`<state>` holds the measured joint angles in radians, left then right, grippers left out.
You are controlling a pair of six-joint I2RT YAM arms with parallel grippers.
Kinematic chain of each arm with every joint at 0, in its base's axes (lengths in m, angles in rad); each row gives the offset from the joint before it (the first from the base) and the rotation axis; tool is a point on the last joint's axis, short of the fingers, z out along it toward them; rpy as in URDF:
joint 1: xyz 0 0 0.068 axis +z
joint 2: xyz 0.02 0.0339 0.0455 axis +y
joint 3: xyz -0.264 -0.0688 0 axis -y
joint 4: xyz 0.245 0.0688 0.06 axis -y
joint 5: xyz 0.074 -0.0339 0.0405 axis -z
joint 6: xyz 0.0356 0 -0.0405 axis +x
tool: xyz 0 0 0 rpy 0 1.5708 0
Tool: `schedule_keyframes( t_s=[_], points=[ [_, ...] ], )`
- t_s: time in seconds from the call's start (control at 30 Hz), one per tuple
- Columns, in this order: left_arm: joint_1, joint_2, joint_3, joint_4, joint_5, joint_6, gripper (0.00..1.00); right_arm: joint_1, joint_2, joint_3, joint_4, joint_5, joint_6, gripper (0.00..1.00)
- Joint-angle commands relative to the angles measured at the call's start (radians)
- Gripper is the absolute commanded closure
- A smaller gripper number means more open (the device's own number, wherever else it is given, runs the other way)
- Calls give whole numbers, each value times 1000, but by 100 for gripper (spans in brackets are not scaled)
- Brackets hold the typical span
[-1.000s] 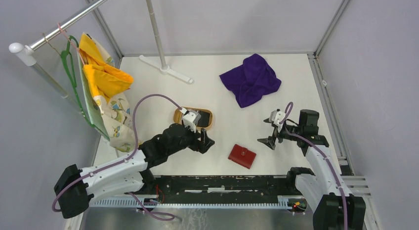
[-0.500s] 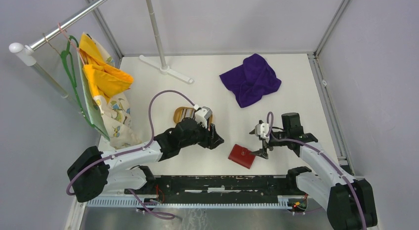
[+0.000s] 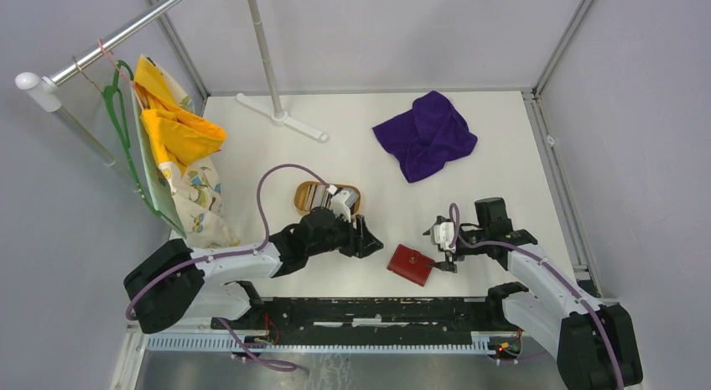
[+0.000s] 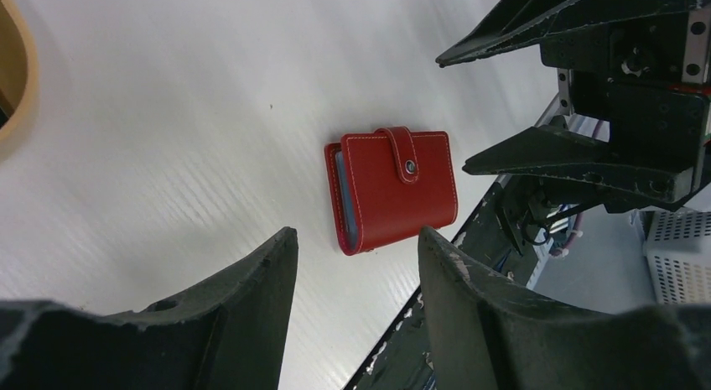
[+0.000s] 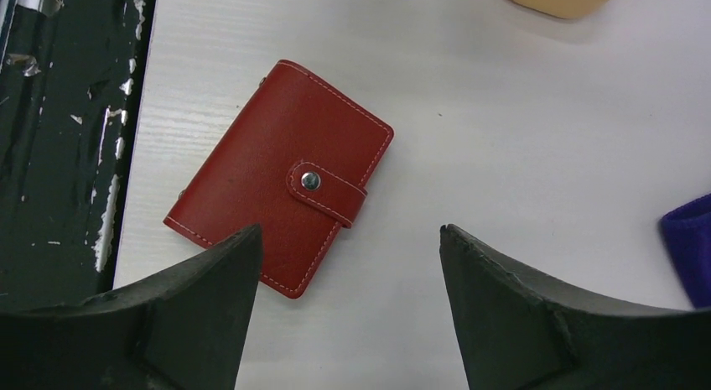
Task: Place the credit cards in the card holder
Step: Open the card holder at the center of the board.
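Right gripper (image 5: 348, 232): jaws wide, empty, poised over card holder (image 5: 251, 180). Left gripper (image 4: 356, 232): jaws apart, nothing between, just left of holder. Holder flat on table (image 5: 520, 155) near front edge, snapped shut. Likely best: pin body with one gripper, peel snap tab (image 5: 329, 191) with other, avoid shoving holder off edge. Cards discernible in wooden tray (image 3: 312, 194) farther left.

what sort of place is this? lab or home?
Likely a lab test cell: white table boxed in by plain grey walls and aluminium frame posts, two robot arms bolted at its edge, staged props like a crumpled purple cloth.
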<state>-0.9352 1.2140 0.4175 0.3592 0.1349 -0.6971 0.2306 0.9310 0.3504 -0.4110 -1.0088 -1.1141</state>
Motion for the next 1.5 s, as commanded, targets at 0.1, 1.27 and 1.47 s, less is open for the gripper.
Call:
schedule_keyframes(
  t_s=[0.1,1.27,1.47],
  points=[
    [-63,110,34,93,-32,-79,40,51,31,-1,-63,68,-131,26],
    [-150,343,249,6,-132,106,91,159,94,91,-238,83,-252,46],
    [-151,213,198,-7,-203,119,64,71,37,131,-317,-12,-308,39]
  ],
)
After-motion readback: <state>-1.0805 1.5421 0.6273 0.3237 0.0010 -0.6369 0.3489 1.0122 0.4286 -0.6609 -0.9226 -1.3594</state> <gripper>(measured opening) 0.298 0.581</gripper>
